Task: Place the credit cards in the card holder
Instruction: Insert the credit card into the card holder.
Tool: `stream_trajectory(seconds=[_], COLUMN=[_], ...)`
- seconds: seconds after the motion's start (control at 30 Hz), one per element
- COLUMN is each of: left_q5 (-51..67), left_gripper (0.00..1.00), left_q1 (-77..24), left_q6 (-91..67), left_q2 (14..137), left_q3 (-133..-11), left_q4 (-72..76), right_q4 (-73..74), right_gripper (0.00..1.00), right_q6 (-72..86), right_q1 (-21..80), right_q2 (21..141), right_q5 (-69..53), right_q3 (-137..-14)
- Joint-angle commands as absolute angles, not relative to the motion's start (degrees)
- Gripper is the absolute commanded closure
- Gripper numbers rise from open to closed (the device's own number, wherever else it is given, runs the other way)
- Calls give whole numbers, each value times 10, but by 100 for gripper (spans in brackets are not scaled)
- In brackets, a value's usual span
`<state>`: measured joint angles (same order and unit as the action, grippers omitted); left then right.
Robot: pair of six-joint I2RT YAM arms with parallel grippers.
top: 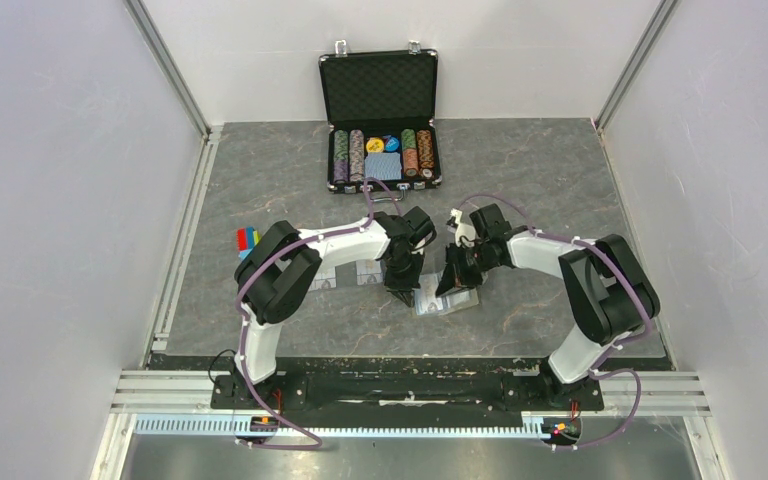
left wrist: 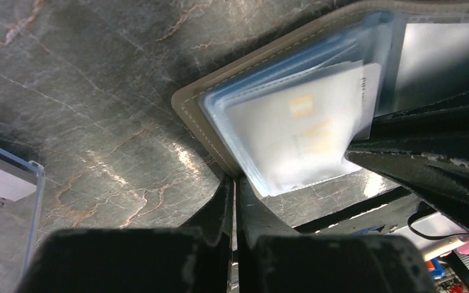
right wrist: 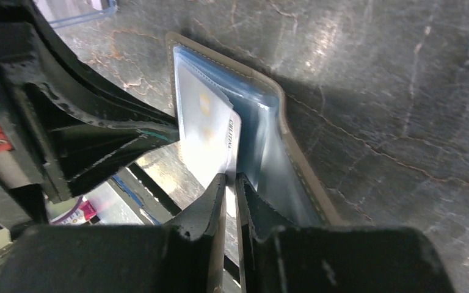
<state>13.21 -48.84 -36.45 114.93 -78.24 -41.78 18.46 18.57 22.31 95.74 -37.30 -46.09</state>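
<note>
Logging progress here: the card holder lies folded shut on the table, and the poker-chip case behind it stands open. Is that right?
No: the card holder lies open, not folded shut; the left wrist view shows its blue lining and a credit card in it. The poker-chip case does stand open.

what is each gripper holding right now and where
Right gripper pinches a credit card by its protruding edge, half in the card holder. Left gripper is shut at the holder's edge; grip unclear.

Lab robot cell: white panels, aluminium rails.
</note>
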Motion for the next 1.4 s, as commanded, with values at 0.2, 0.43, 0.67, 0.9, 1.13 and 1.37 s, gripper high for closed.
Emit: stream_trajectory(seconds=[0.2,0.43,0.67,0.9,1.13,1.37], left_q5=[100,51,95,203,240,245], left_gripper=[95,82,55,52,52,54], left_q1=[-501,-502,-495,-463,-437,-434], left_q6=[-333,-326,-328,-402,-461,-478], left_q2=[1162,1115,1062,1030,1036,1047], left_q3=[-798,-797,-793,-715,-650,-640], left_q4=[-409,-440,-428,-287,-182,-158], right_q4=[71,132,201,224,179,163], right_gripper=[87,65,41,59,84,93], right_q6=[269,222,189,168,174,165], right_q1=[242,241,241,239,235,229], right_q2=[951,930,893,892,919,938], right_q5=[-438,-383,-352,-328,-345,-334], right_q3=[-429,-454,-490,-501,-460,-436])
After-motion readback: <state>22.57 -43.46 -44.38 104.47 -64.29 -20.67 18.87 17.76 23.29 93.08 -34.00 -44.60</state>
